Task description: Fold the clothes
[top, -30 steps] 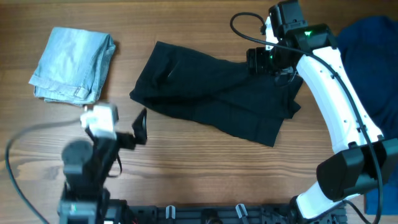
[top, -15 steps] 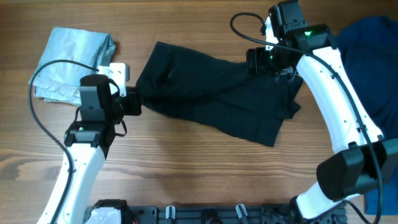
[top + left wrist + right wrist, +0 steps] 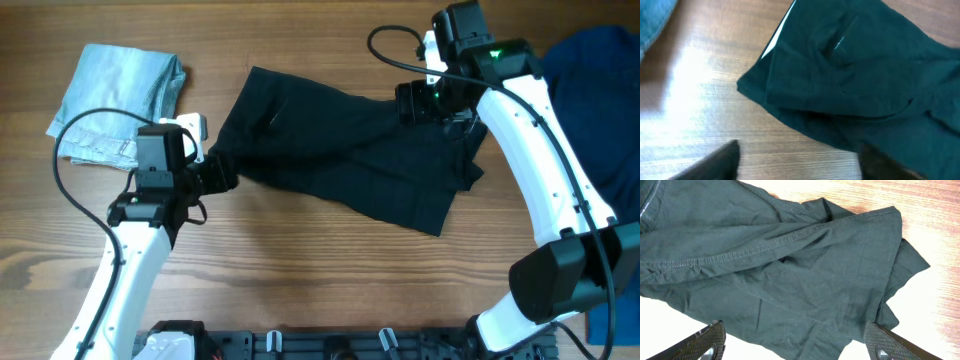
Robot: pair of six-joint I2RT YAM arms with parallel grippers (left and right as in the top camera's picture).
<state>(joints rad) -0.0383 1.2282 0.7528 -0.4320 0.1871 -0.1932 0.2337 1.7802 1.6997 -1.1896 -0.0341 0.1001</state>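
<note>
The black shorts (image 3: 345, 150) lie spread and rumpled across the middle of the table. My left gripper (image 3: 222, 172) sits at their lower left corner. In the left wrist view it (image 3: 800, 167) is open, with bare wood between its blurred fingers (image 3: 715, 162) and the shorts (image 3: 855, 75) just ahead, the right finger over the cloth's edge. My right gripper (image 3: 420, 100) hovers over the shorts' upper right end. Seen from the right wrist, it (image 3: 795, 347) is open, with the wrinkled black cloth (image 3: 790, 265) below and nothing held.
A folded pale blue denim piece (image 3: 120, 98) lies at the far left, its edge showing in the left wrist view (image 3: 652, 20). A royal-blue garment (image 3: 600, 110) is heaped at the right edge, behind my right arm. Wooden table (image 3: 330, 270) in front.
My left arm has come down closer to the shorts' lower left corner. The right arm and the shorts have stayed put.
</note>
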